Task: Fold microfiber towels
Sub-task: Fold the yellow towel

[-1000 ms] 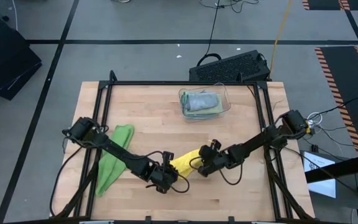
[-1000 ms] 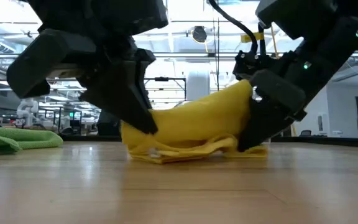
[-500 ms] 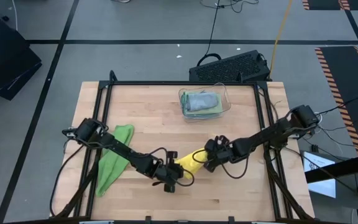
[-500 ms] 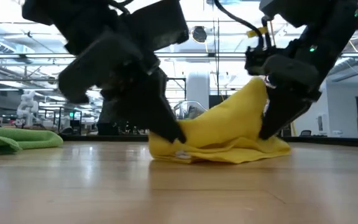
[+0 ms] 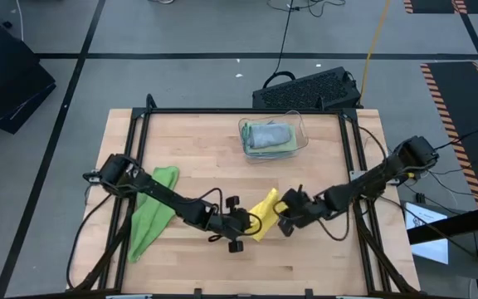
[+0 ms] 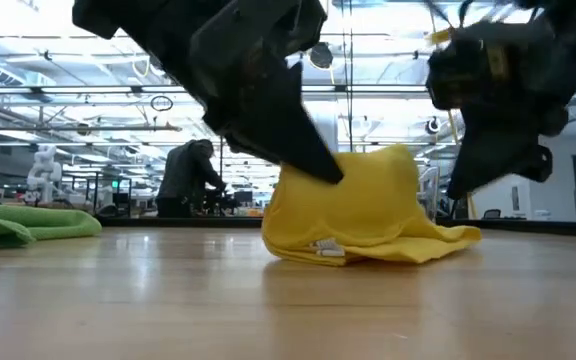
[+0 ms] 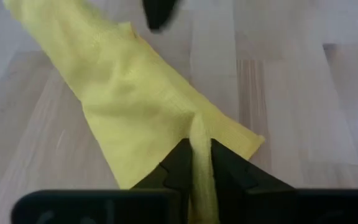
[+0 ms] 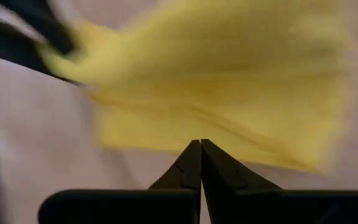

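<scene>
Both dark arms reach low across the wooden surface (image 5: 197,149) and meet near its front middle. The left pincer (image 7: 201,163) comes in from the left, its 2 fingers nipped on a raised fold of the soft yellow microfiber towel (image 5: 265,223), with only that thin pleat parting them. The right pincer (image 8: 201,163) arrives from the right with fingers pressed fully together; its tips sit at the towel's edge and I cannot tell whether cloth is caught. The yellow towel lies bunched between the 2 pincers. A bright green microfiber towel (image 5: 149,216) lies rumpled near the left edge
</scene>
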Available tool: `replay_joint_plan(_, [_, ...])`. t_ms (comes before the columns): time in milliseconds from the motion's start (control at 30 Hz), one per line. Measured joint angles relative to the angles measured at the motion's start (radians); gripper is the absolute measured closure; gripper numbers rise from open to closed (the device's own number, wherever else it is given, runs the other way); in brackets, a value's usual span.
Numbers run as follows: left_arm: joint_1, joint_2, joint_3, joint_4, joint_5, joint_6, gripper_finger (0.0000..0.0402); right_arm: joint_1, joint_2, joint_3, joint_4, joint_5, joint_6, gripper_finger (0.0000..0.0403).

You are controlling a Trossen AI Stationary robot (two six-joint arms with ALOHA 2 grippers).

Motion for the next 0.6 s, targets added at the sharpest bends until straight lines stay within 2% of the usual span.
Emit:
replay_joint_plan(67, [0.006,-0.006,0.0,-0.001,0.0,-0.001,0.0365,0.036,0.026,-0.016,0.149,0.089,0.041,0.0403])
replay_joint_plan(167, [0.015,-0.006,0.0,0.025,0.002,0.0,0.0392,0.056,0.098,-0.015,0.241,0.17,0.071,0.0403])
replay_joint_plan(400, [0.034,-0.006,0.0,0.077,0.001,0.014,0.0387,0.035,0.343,0.042,0.363,0.166,0.113,0.0403])
replay_joint_plan(600, [0.033,-0.006,0.0,0.147,0.019,0.027,0.0394,-0.001,0.429,0.101,0.378,0.132,0.097,0.0403])
